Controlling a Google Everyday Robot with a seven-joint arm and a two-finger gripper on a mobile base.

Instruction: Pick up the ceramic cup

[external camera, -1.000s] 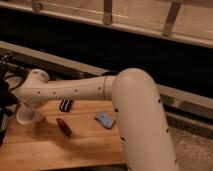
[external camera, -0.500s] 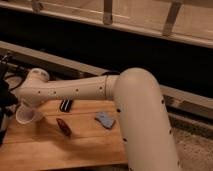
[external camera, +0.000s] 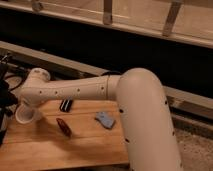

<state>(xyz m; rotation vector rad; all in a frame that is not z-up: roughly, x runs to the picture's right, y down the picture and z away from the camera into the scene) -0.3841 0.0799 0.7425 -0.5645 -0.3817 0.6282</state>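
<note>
Reaching across the wooden tabletop (external camera: pixel 95 147), the white arm (external camera: pixel 75 92) ends at the far left edge, where the white end effector (external camera: pixel 6 97) sits just above the cup (external camera: pixel 24 115). It grips the cup, holding it above the tabletop. The cup looks close to the tabletop's left edge, so a weak or off-centre hold could tip it or knock it off. A red object (external camera: pixel 63 126), a dark object (external camera: pixel 66 105) and a blue object (external camera: pixel 105 120) lie nearby, apart from the cup.

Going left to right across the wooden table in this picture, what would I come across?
End effector at the far left, holding a ceramic cup → red object → black object → blue object.
</note>
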